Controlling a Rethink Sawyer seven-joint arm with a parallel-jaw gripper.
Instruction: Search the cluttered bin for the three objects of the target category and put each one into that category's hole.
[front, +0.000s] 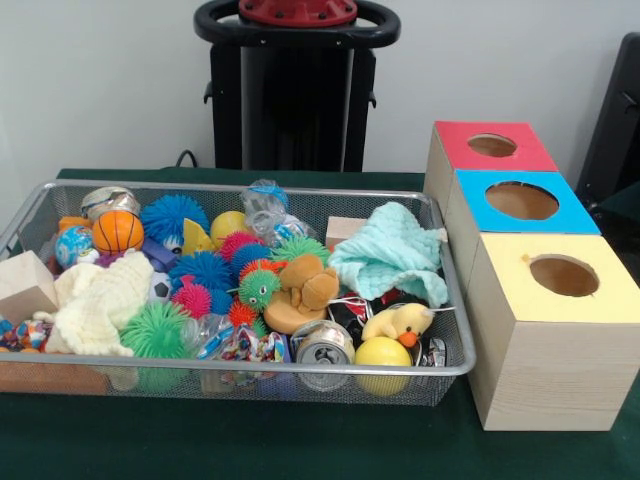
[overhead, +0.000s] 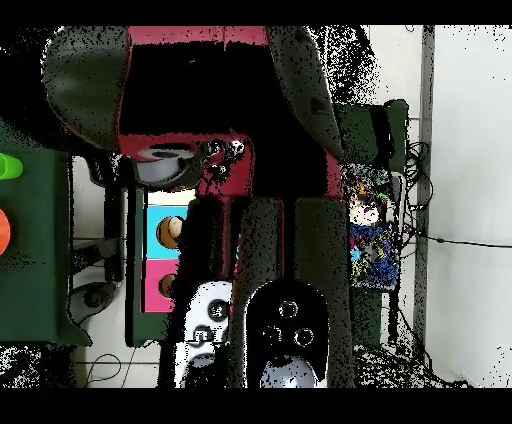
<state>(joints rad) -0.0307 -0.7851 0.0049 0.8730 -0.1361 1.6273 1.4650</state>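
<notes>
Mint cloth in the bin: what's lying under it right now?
The mint cloth drapes over the bin's back right corner. At its front edge a yellow duck toy and something black and red show. Whatever sits beneath its middle is covered.

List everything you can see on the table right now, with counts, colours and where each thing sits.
bin: one, silver mesh, left on the green table
boxes: three wooden, right of the bin; red hole farthest, blue middle, yellow nearest
spiky balls: several, blue, green, pink, mid bin
basketball: one, orange, far left of bin
cloth: one, mint, right of bin
duck: one, yellow, near right
can: one, silver, front
robot pedestal: black, behind table
arm: red and black, in both views
</notes>
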